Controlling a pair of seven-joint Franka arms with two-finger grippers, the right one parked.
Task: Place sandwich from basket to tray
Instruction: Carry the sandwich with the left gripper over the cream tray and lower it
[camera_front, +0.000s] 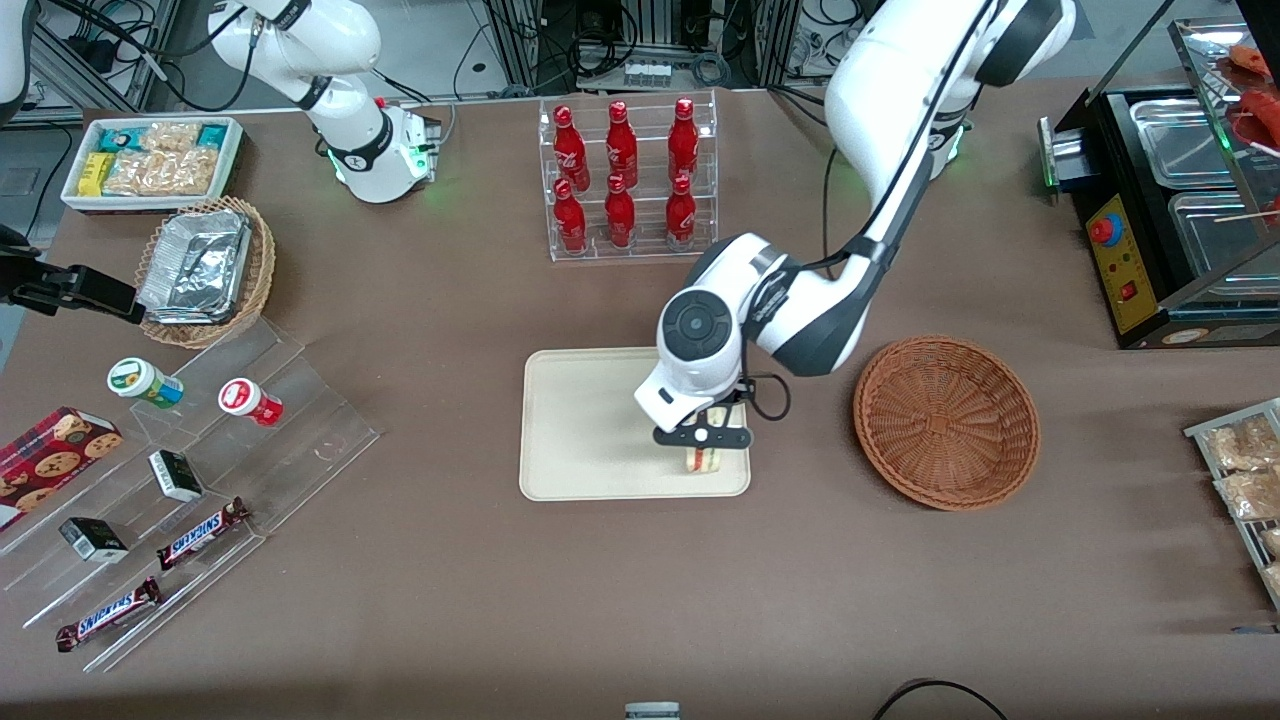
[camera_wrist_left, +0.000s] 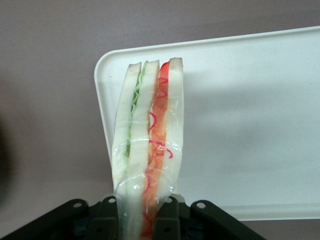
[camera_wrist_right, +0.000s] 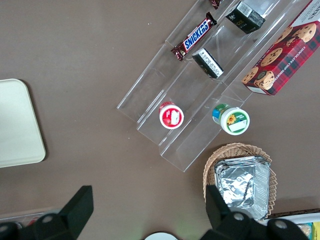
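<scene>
Gripper (camera_front: 712, 436) fingers pinch the wrapped sandwich (camera_wrist_left: 147, 135) upright over the tray (camera_front: 580, 420) corner nearest the basket (camera_front: 946, 420), so an early release risks it toppling or landing across the rim rather than lying flat inside.

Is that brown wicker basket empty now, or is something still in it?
Empty: the basket shows only bare weave. The sandwich is over the tray, gripped in the gripper.

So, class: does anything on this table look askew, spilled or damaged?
Nothing stands out. The gripper holds the wrapped sandwich over the tray corner nearest the basket, which sits upright and empty.
</scene>
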